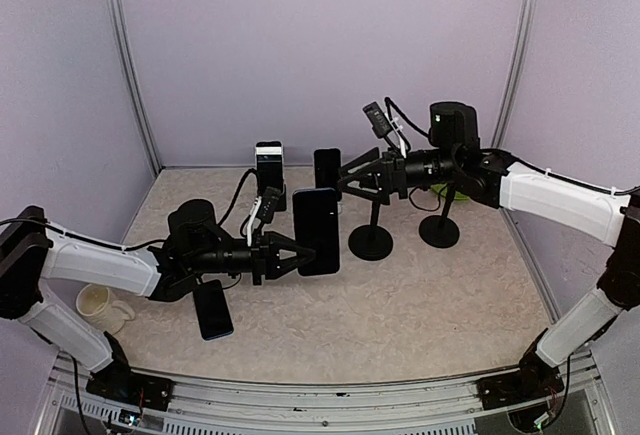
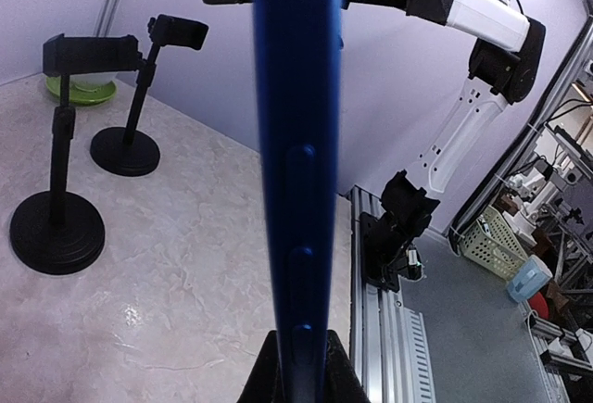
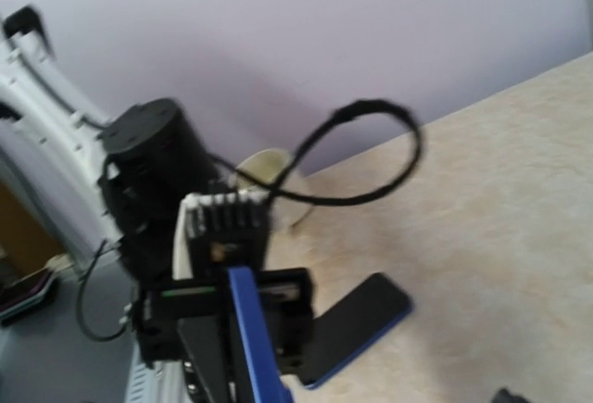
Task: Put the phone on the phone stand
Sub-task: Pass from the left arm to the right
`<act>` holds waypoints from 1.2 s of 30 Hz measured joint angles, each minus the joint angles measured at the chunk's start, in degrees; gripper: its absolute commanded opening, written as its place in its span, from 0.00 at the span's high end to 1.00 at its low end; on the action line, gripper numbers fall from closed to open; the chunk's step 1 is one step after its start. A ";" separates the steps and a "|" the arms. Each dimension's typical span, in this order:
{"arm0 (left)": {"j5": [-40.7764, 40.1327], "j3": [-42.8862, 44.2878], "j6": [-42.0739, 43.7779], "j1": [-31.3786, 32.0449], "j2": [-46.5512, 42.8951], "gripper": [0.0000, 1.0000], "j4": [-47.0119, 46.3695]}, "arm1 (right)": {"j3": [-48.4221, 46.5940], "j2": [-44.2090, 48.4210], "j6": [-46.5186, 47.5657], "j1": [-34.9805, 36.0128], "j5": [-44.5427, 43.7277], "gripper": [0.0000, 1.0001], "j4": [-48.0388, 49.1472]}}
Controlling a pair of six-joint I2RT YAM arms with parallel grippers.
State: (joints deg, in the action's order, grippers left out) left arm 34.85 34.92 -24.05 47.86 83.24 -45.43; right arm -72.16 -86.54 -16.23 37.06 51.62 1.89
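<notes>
Four phones, two stands, one mug, one dish. The left jaws [image 1: 302, 255] are closed tight on the lower end of the phone [image 1: 317, 223], which rises upright from between them, clear of the surface [image 1: 400, 305]. In the left wrist view its blue edge [image 2: 292, 144] climbs straight up out of the grip [image 2: 296, 375]. The right jaws [image 1: 352, 177] stand spread wide with nothing seen between them, level with the top of the held phone and just to its right. The near stand [image 1: 372, 237] rises beneath the right jaws, and the top view hides its head behind them. The far stand [image 1: 441, 223] stands beside it, under the right wrist. Both stands carry nothing in their clamps in the left wrist view [image 2: 57, 190] [image 2: 130, 134]. A second phone [image 1: 213, 310] lies flat on the surface, behind and below the left jaws, under that arm's wrist. A third phone [image 1: 327, 168] stands upright just past the right jaws' tips, though what props it up cannot be told. The mug [image 1: 95, 303] sits well behind the left jaws beside that forearm, its contents not clear. The green dish [image 1: 452, 193] lies behind the far stand, below the right wrist — what it holds cannot be told either. A fourth phone with a white strip across its top stands beyond the left jaws, near the back wall.
</notes>
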 measured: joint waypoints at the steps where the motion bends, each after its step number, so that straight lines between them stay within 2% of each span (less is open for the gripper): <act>1: 0.28 0.31 0.15 0.26 0.20 1.00 0.07 | -0.02 -0.46 0.04 0.63 0.46 0.12 0.20; 13: 2.03 1.57 1.46 1.99 1.40 1.00 1.42 | -3.52 -5.75 0.48 5.51 2.49 0.17 0.13; 26: 2.43 2.14 1.62 2.38 1.79 1.00 1.79 | -6.99 -7.50 2.67 8.39 4.20 0.26 -1.92; 33: 2.40 2.14 1.62 2.38 1.79 1.00 1.79 | -7.23 -7.87 4.20 8.96 4.52 0.33 -3.21; 36: 2.40 2.14 2.12 2.38 1.79 1.00 1.81 | -7.43 -8.02 4.63 8.98 4.68 0.40 -3.72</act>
State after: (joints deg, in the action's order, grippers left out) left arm 37.26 37.06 -21.93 50.24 85.03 -43.62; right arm -79.59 -94.56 -11.60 46.04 56.29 -1.83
